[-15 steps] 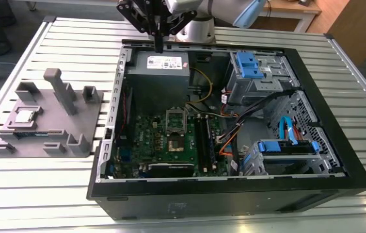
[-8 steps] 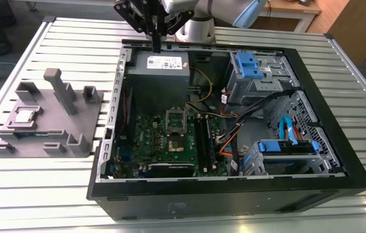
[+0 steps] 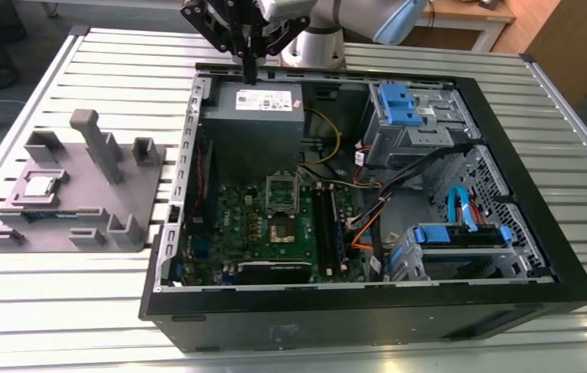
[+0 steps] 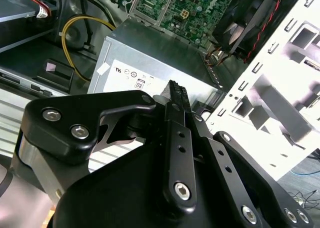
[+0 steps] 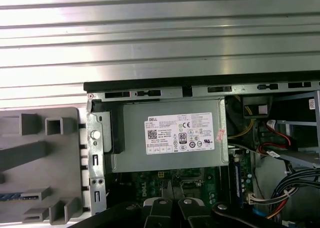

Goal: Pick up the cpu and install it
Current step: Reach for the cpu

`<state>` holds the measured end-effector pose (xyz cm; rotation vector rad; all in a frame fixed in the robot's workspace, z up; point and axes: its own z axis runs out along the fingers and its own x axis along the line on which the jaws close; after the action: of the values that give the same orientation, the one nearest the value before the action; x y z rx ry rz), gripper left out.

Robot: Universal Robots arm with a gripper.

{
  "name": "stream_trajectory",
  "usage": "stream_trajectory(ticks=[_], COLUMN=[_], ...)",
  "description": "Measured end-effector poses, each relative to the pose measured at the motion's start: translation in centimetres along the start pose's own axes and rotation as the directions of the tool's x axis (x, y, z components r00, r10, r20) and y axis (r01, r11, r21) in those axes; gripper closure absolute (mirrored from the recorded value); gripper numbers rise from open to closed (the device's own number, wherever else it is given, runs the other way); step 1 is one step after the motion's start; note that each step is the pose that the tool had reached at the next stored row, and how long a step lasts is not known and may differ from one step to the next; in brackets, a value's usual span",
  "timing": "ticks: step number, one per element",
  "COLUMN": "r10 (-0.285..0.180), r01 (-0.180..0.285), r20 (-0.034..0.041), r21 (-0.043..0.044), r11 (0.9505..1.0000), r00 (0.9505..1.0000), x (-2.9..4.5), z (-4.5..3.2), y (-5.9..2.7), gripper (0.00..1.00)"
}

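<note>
Silvery cpu [image 3: 41,185] sits on a fixture [image 3: 135,193] beside the computer case [image 3: 376,305]: probably light, stiff, fragile; grip its edges. Tool [image 3: 249,78] hovers over the case, pressed together, empty.

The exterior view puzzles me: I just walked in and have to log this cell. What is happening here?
The robot arm's black gripper hovers with its fingers shut and nothing between them, above the grey metal power supply box inside the open black computer case. The small square silvery cpu lies untouched in the grey plastic fixture beside the case, on the exterior view's left. It has not been picked up yet.
</note>
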<state>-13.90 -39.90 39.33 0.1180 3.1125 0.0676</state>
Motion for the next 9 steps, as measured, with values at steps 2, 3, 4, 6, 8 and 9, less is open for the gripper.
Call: stream_trajectory(ticks=[2,3,4,6,8,9], r10=[0.000,0.000,0.000,0.000,0.000,0.000], r01=[0.000,0.000,0.000,0.000,0.000,0.000], r20=[0.0000,0.0000,0.0000,0.0000,0.0000,0.0000], r21=[0.0000,0.0000,0.0000,0.0001,0.0000,0.0000], r11=[1.0000,1.0000,1.0000,1.0000,1.0000,1.0000], r00=[1.0000,1.0000,1.0000,1.0000,1.0000,1.0000], x=[0.09,0.14,0.20,0.30,0.41,0.46], z=[0.00,0.00,0.00,-0.01,-0.01,-0.01], y=[0.00,-0.01,-0.01,-0.02,-0.03,-0.03], gripper=[0.89,0.89,0.89,0.89,0.89,0.89])
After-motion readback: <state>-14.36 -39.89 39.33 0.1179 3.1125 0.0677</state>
